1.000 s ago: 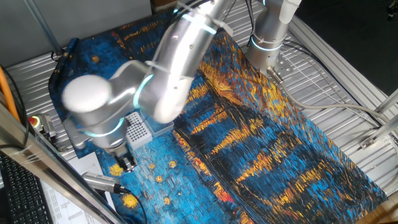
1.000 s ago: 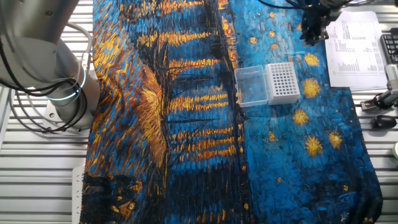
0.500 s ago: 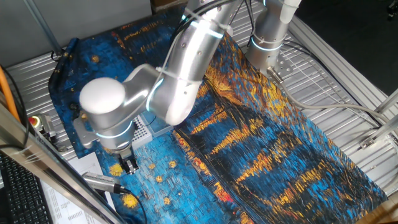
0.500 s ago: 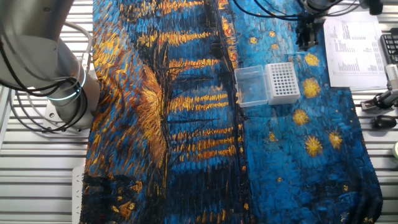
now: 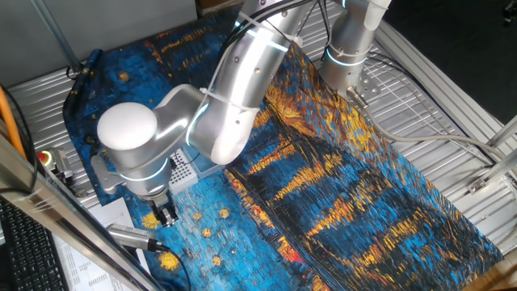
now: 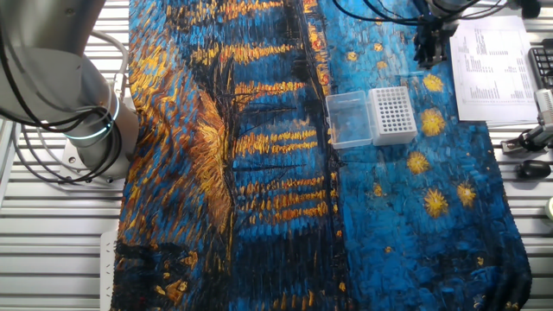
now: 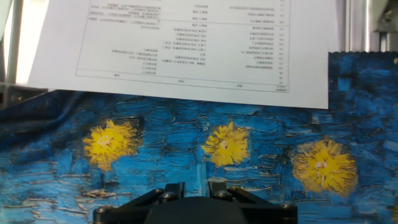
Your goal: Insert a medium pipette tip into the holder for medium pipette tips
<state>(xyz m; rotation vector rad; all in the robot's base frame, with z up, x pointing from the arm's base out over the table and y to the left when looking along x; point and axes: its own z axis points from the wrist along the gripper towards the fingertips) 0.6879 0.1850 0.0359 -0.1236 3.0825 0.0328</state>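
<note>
Looking along our fingers in the hand view, we see only the dark base of the gripper at the bottom edge, with a thin pale sliver rising from the gap in its middle. It may be the pipette tip, but it is too small for us to be sure. Whether our fingers are closed on it or standing apart we cannot tell from any view. Ahead of them lies the blue painted cloth with three yellow stars in a row, and beyond that a printed sheet of paper.

In the other fixed view our gripper hangs over the far right part of the cloth, just left of the paper. The holder for medium pipette tips stands on the cloth nearer to us than the gripper and slightly to its left, apart from it. A clear plastic box sits touching the holder's left side.

In one fixed view our gripper points down at the cloth beside a yellow star, close to the holder, which the arm partly hides.
</note>
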